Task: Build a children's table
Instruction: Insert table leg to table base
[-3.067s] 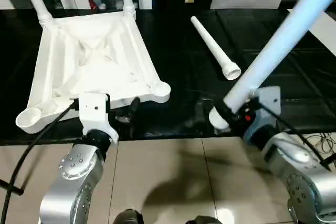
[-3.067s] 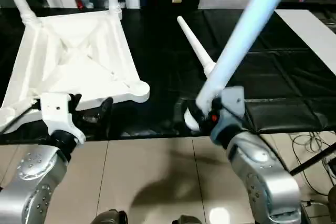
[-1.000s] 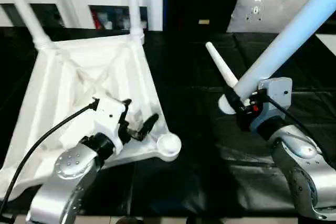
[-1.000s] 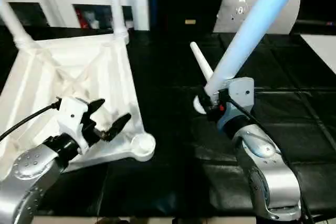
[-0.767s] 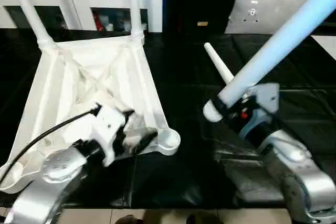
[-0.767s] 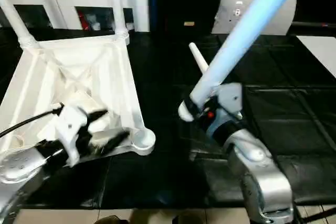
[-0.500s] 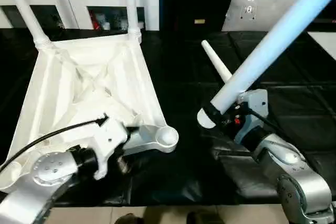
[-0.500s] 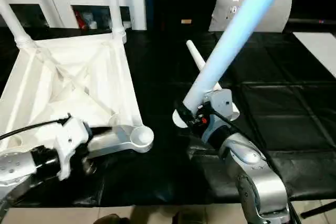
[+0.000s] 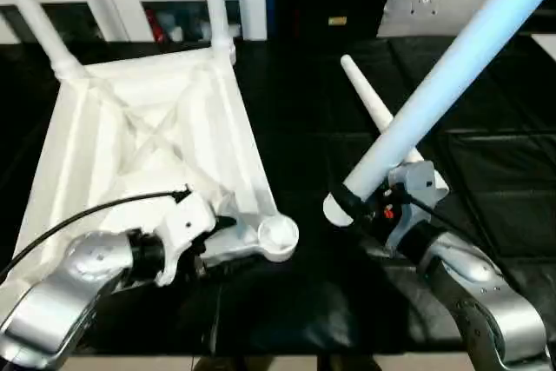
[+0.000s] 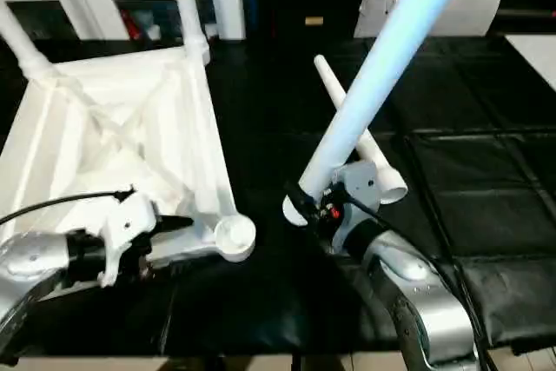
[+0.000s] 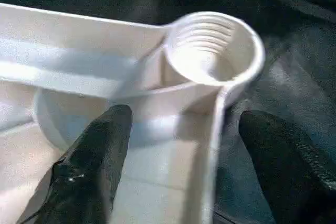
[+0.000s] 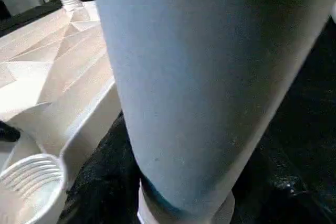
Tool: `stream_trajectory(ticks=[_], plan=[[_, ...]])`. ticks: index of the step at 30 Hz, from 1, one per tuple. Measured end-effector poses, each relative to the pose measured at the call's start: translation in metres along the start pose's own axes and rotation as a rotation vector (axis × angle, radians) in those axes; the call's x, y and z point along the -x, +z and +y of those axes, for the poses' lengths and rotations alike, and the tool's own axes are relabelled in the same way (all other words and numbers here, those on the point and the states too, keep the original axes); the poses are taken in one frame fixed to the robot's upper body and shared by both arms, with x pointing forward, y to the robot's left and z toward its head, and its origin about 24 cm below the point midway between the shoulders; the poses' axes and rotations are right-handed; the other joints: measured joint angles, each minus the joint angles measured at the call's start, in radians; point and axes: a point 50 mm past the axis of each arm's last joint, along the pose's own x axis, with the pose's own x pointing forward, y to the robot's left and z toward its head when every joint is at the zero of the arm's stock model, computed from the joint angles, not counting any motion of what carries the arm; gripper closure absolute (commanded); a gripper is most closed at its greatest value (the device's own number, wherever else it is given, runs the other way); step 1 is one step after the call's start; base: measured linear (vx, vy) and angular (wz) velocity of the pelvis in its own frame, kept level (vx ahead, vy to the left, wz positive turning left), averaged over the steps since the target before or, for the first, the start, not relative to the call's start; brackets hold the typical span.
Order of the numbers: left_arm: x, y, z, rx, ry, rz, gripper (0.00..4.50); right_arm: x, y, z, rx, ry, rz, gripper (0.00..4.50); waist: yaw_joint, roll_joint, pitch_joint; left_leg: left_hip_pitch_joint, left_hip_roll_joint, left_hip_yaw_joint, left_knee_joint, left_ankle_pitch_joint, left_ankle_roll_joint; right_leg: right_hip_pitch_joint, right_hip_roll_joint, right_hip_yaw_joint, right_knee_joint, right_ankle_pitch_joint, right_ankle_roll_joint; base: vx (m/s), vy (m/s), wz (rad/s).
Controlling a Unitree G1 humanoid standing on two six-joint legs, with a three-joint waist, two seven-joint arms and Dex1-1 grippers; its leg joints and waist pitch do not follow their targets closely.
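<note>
Since 0.5 s ago your right gripper (image 10: 314, 204) has brought the held leg's (image 9: 452, 62) thick end nearer the empty corner socket (image 9: 278, 234); they're still apart. Your left gripper (image 11: 178, 166) was blurry then; now it's clear, fingers (image 11: 94, 166) spread, one on each side of the table top's (image 9: 148, 136) rim by that socket.

Table top lies upside down on the black work surface (image 9: 313, 136), left side, w/ two legs (image 9: 213, 2) standing up at the far corners. Held leg slants up and to the right, right gripper pinching near its thick end. Spare leg (image 10: 347, 119) lies flat behind it, thin tip pointing away from you.
</note>
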Motion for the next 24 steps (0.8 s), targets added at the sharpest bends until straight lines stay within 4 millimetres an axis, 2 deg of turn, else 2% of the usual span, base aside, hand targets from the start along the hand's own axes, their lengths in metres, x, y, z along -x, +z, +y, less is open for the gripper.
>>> stream_trajectory(ticks=[2,5,7,10,13,14,17,19,22,24], plan=[[0.0,0.0,0.001,0.001,-0.004,0.002,1.24,0.0,0.001,0.0,0.004,-0.001,0.0,2.58,0.0,0.002,0.001,0.0,0.001,0.001,-0.003,0.0,0.0,0.0,0.0,-0.001,0.0,-0.002,-0.003,0.0,0.0,0.0],[0.002,-0.001,0.0,0.006,-0.025,0.01,1.59,0.001,0.003,0.001,0.012,0.005,-0.003,2.58,0.0,0.008,0.004,0.001,0.002,0.001,-0.003,-0.001,-0.002,0.0,0.001,-0.002,0.0,-0.002,-0.003,0.0,0.0,0.0],[0.004,-0.003,0.0,0.018,-0.027,0.016,1.62,0.002,0.006,0.003,0.021,0.011,-0.015,2.58,0.0,0.011,0.006,0.002,0.002,0.001,-0.003,-0.002,-0.006,0.001,0.001,-0.001,0.001,-0.002,-0.003,0.0,0.0,0.0],[0.008,-0.009,-0.003,0.037,-0.02,0.035,1.87,0.001,0.006,0.004,0.027,0.023,-0.011,2.58,-0.001,0.012,0.005,0.003,0.003,0.002,-0.003,-0.002,-0.007,0.003,0.001,-0.002,0.002,-0.002,-0.003,0.0,0.0,0.0],[0.01,-0.013,-0.005,0.051,-0.017,0.044,2.28,0.0,0.005,0.006,0.031,0.038,-0.005,2.58,0.0,0.012,0.005,0.01,0.003,0.003,-0.003,-0.002,-0.007,0.006,0.001,-0.001,0.003,-0.002,-0.003,0.0,0.0,0.0],[0.011,-0.014,-0.005,0.052,-0.015,0.044,2.28,-0.001,0.004,0.008,0.031,0.045,-0.003,2.58,0.0,0.011,0.005,0.011,0.003,0.003,-0.003,-0.002,-0.007,0.007,0.001,-0.001,0.003,-0.002,-0.003,0.0,0.0,0.0],[0.014,-0.013,-0.001,0.037,0.002,0.033,2.44,-0.003,0.003,0.009,0.027,0.059,0.001,2.58,0.001,0.0,0.001,0.012,0.004,0.004,-0.003,-0.001,-0.008,0.007,0.001,-0.001,0.004,-0.002,-0.003,0.0,0.0,0.0],[0.014,-0.016,0.006,0.03,0.012,0.036,2.72,-0.007,0.003,0.009,0.021,0.062,0.002,2.58,0.004,-0.003,-0.002,0.013,0.005,0.005,-0.003,0.0,-0.008,0.008,0.001,-0.001,0.004,-0.002,-0.004,0.0,0.0,0.0],[0.013,-0.022,0.01,0.039,-0.01,0.05,2.85,-0.008,-0.001,0.008,0.029,0.07,0.021,2.58,0.005,-0.002,-0.002,0.014,0.005,0.007,-0.003,0.0,-0.008,0.008,0.0,0.001,0.004,-0.002,-0.004,0.0,0.0,0.0],[0.013,-0.023,0.011,0.039,-0.014,0.06,3.11,-0.008,-0.001,0.009,0.032,0.083,0.026,2.58,0.005,-0.002,-0.002,0.014,0.005,0.007,-0.003,0.0,-0.009,0.008,0.0,0.001,0.004,-0.002,-0.004,0.0,0.0,0.0]])
